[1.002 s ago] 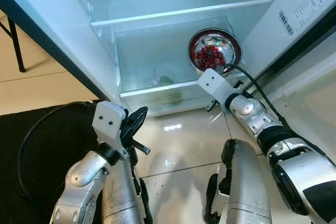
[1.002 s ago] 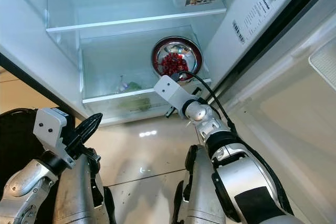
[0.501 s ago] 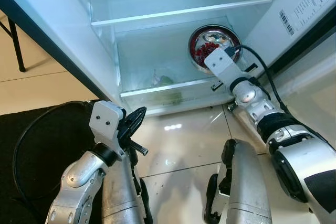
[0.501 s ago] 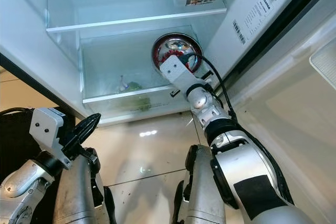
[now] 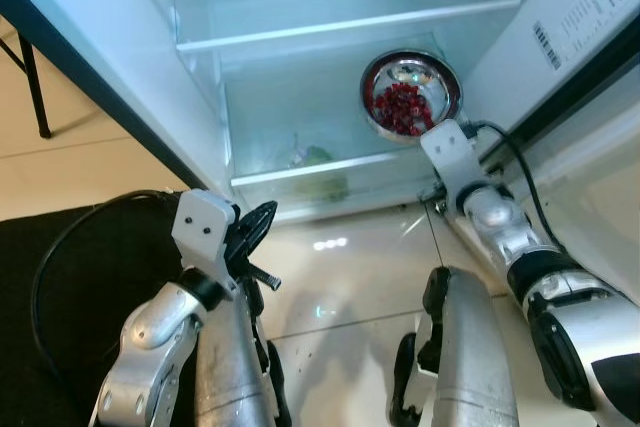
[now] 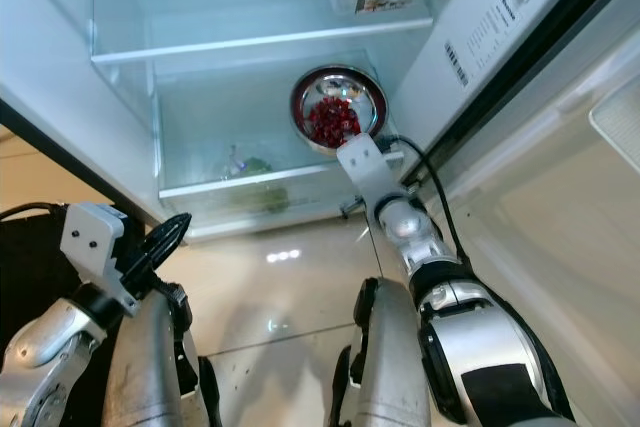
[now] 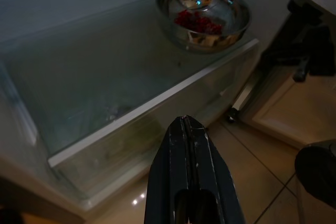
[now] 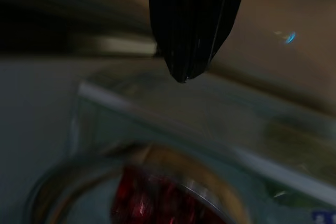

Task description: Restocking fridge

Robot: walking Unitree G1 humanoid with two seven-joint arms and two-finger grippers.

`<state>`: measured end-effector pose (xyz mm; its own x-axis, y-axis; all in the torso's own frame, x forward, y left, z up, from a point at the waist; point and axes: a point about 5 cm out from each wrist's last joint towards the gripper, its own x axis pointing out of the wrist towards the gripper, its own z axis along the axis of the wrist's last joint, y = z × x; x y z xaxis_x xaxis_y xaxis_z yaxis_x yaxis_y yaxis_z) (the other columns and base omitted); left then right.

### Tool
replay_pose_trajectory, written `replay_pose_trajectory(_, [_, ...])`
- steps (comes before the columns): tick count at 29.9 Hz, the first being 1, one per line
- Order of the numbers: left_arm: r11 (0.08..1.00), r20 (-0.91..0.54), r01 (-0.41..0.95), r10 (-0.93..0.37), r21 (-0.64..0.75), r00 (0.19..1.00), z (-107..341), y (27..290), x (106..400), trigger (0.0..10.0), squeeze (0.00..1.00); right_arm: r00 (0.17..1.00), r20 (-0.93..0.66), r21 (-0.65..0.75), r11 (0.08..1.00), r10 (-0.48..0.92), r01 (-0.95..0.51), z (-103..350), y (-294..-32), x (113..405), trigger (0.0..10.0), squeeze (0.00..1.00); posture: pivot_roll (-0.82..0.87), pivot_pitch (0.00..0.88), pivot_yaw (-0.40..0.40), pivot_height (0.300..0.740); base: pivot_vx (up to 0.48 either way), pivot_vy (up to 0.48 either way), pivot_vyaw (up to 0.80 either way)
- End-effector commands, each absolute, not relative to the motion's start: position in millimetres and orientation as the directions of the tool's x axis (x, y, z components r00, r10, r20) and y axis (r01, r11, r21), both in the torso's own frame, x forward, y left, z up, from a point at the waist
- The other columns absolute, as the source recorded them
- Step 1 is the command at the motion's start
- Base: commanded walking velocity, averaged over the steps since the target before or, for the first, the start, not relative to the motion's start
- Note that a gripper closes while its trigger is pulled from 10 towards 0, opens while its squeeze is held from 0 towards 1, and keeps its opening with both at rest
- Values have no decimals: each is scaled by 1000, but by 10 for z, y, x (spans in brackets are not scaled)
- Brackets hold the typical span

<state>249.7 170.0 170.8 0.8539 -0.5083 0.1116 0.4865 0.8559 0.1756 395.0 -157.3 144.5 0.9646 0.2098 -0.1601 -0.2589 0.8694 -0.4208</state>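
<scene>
A steel bowl (image 5: 410,95) holding red pieces is sitting on the lower glass shelf (image 5: 300,169) of the open fridge (image 6: 120,97), toward its right side. The right gripper (image 8: 190,74) is hovering just beside the bowl with its 2 fingers pressed together, gripping nothing. The left gripper (image 7: 187,129) is hanging in front of the shelf, well apart from the bowl, fingers closed and empty.

The head views are showing bright and mostly sharp, the fridge interior (image 5: 300,7) glowing white and glare spotting the glossy floor tiles (image 5: 325,244). Both wrist views are running dim; the right one is smearing with blur.
</scene>
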Motion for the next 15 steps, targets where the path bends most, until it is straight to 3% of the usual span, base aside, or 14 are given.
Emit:
replay_pose_trajectory(1, [853,81,494,-512,172,855,1586,1680,2498,10000,0,942,-170,-322,887,289,-330,1283,-1576,3849,10000,0,171,351,-44,395,0,0,0])
replay_pose_trajectory(6, [854,84,495,-512,160,855,1512,1626,2544,10000,0,917,-145,-165,905,371,-392,1148,-1556,3740,10000,0,156,305,-50,395,0,0,0])
replay_pose_trajectory(7, [856,79,493,-508,153,858,1443,1609,2563,10000,0,909,-142,-79,911,391,-405,1043,-1552,3668,10000,0,149,285,-51,395,0,0,0])
replay_pose_trajectory(15, [855,20,506,-511,115,859,1113,1545,2565,10000,0,837,-230,75,866,497,-494,538,-1436,3307,10000,0,135,192,-58,395,0,0,0])
